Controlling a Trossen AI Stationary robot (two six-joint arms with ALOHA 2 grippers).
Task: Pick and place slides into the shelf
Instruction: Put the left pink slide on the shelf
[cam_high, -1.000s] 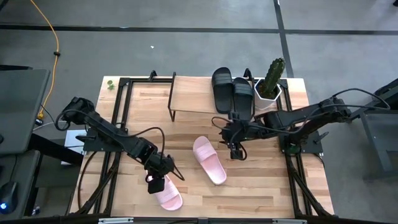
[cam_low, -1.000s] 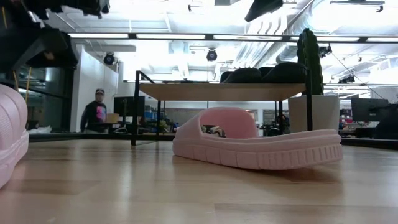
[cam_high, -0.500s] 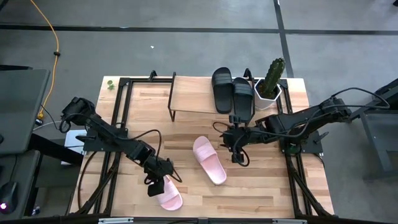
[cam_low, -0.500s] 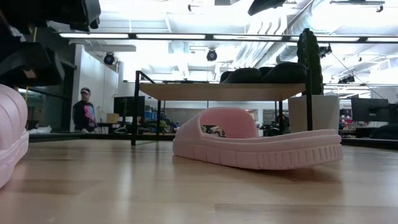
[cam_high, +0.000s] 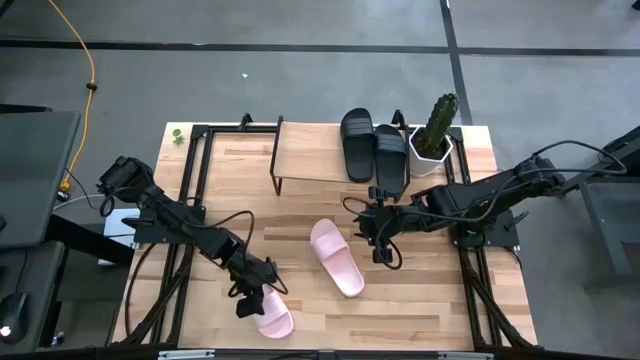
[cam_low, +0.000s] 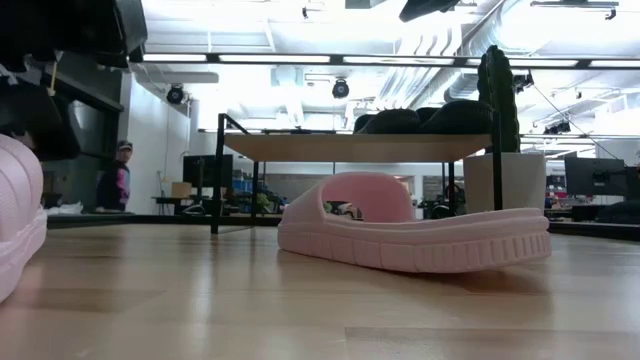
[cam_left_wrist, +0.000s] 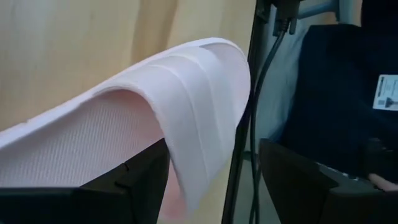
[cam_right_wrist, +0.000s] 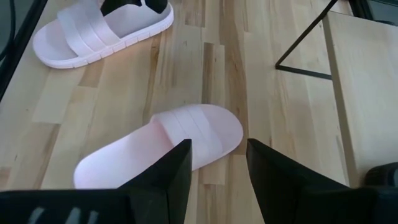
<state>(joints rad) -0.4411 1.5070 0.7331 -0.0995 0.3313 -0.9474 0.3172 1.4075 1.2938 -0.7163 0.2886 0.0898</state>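
Two black slides (cam_high: 374, 148) side by side on shelf (cam_high: 312, 153), right end. One pink slide (cam_high: 336, 257) flat on desk (cam_high: 420, 300) centre; second pink slide (cam_high: 268, 312) near front edge. Left gripper (cam_high: 248, 300) at second slide, jaws spread astride strap. Right gripper (cam_high: 381, 250) just beside centre slide, jaws parted, holding nothing.

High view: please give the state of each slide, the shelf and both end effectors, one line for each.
Black slides: both lying flat on the shelf, side by side.
Shelf: standing upright, the rest of its top is bare.
Middle pink slide: flat on the table, not held.
Near pink slide: on the table, under the left end effector.
Left end effector: open, astride the slide's strap.
Right end effector: open, holding nothing.
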